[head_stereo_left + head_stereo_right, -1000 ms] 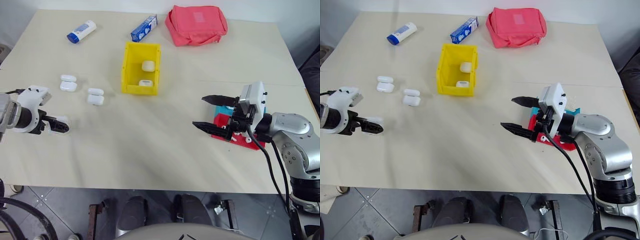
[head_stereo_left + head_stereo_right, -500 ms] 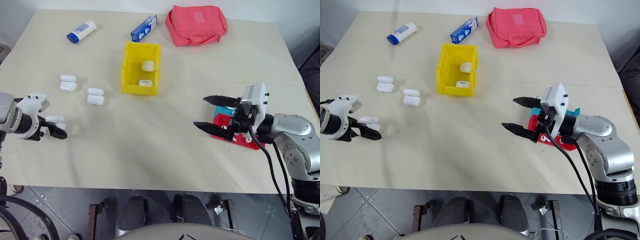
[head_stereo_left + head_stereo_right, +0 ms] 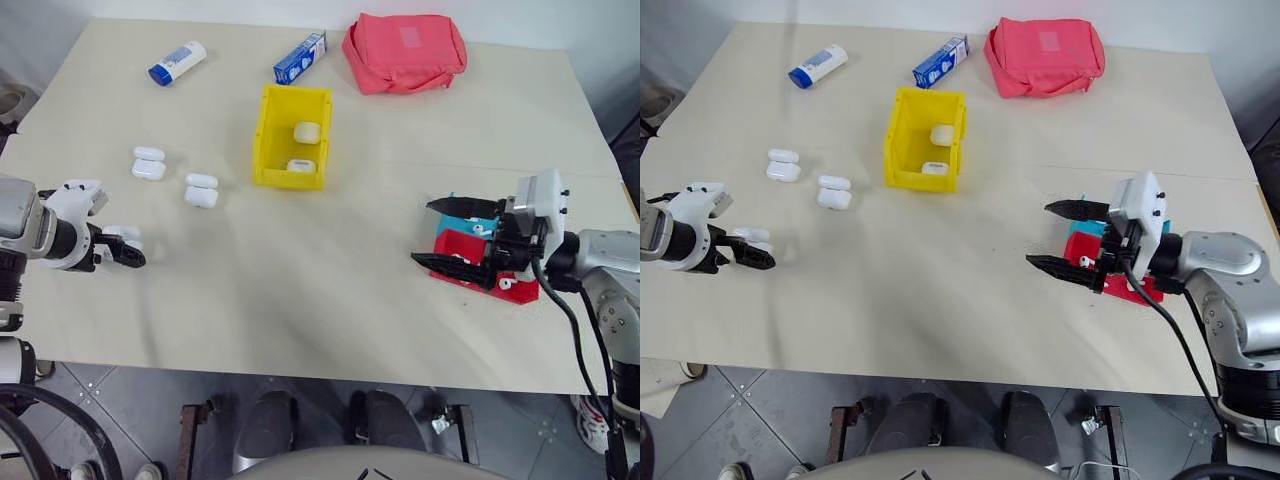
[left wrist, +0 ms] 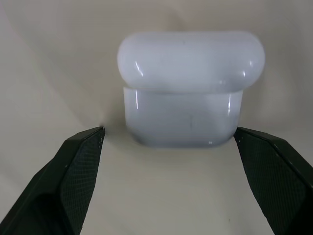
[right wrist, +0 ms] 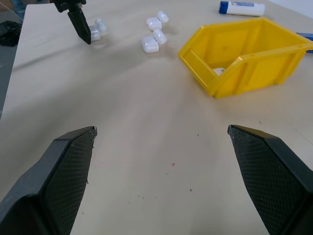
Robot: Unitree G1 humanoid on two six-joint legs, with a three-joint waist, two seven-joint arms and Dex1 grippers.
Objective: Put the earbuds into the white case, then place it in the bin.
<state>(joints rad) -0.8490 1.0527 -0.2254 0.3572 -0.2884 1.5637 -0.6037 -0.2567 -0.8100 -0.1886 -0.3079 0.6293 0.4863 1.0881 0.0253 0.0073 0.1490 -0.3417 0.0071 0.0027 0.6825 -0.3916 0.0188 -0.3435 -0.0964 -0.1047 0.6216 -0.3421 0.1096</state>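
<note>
Two claws were out over the table (image 3: 330,290), and I take them in turn with the yellow bin (image 3: 291,137) as my mark. My left claw (image 3: 127,247) hung well to the left of the bin and nearer me, tipped steeply down, its fingers (image 4: 73,171) spread wide to either side of a white case (image 4: 188,88) without touching it. That case lay on the table with its lid open, its long axis running across the gap between my fingers. Two more open cases (image 3: 148,163) (image 3: 201,190) lay between that claw and the bin, and two (image 3: 305,133) (image 3: 300,166) sat inside it. The bin's long axis ran away from me. My right claw (image 3: 447,234) reached nearly level, well to the right of the bin and nearer me, fingers spread, empty, in front of the red and teal trays (image 3: 470,240).
</note>
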